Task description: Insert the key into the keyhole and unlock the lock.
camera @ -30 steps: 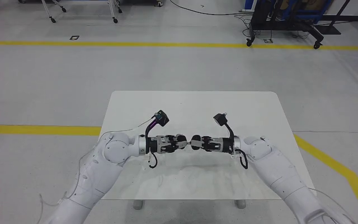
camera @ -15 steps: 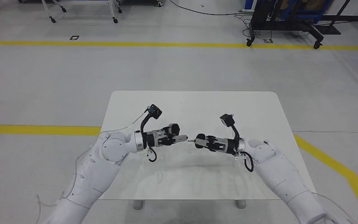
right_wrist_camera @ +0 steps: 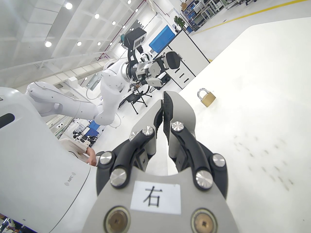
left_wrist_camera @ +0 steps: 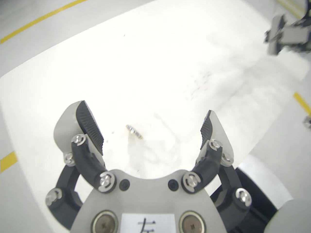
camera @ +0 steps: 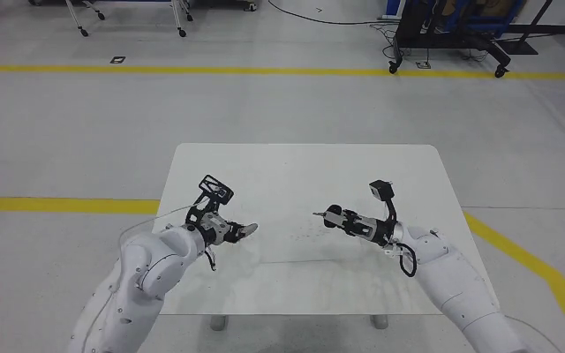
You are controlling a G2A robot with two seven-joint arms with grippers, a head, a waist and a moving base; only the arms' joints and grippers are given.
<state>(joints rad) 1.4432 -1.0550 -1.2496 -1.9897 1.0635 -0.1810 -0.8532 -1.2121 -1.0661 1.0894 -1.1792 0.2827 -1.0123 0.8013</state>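
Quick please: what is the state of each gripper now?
Left gripper: open, holding nothing.
Right gripper: closed, apparently on a thin metal key whose tip sticks out.

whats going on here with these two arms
The left gripper hangs open well above a brass padlock that sits on the white table, with nothing holding it. The right gripper is shut and held apart, over the other side of the table. It apparently grips the key.
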